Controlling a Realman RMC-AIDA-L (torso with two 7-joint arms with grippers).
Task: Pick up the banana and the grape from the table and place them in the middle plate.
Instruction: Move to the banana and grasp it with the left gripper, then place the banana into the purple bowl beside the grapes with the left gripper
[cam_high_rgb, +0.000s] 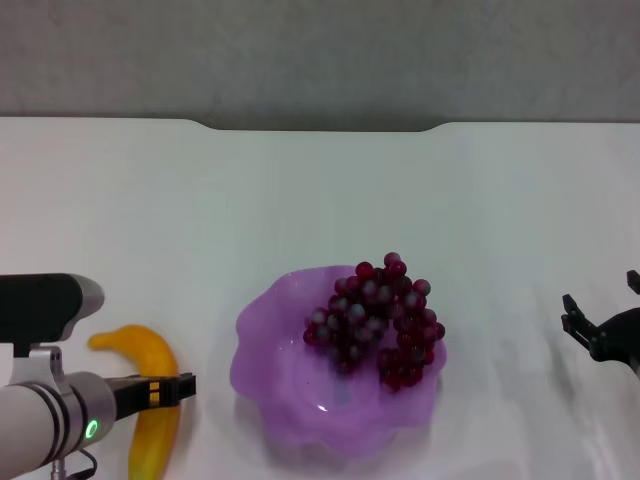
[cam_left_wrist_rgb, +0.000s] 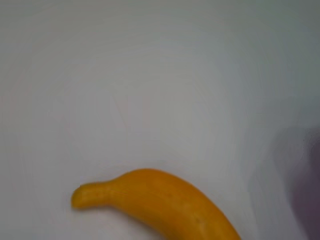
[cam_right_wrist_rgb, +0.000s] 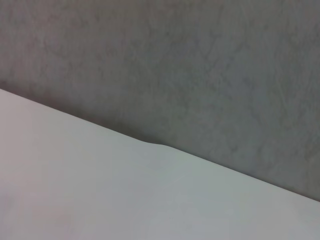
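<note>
The banana (cam_high_rgb: 140, 346) lies on the white table (cam_high_rgb: 300, 200) at the near left, left of the purple middle plate (cam_high_rgb: 262, 345). My left gripper (cam_high_rgb: 185, 387) hangs just over the banana's middle, pointing toward the plate. The left wrist view shows the banana (cam_left_wrist_rgb: 165, 200) lying flat on the table with none of my fingers in it. The bunch of dark red grapes (cam_high_rgb: 378, 322) lies inside the plate, toward its right side. My right gripper (cam_high_rgb: 600, 320) is open and empty at the right edge, well away from the plate.
The table's notched far edge (cam_high_rgb: 320, 128) meets a grey wall. The right wrist view shows only the table (cam_right_wrist_rgb: 100, 195) and the wall. A purple blur in the left wrist view (cam_left_wrist_rgb: 306, 190) is the plate's side.
</note>
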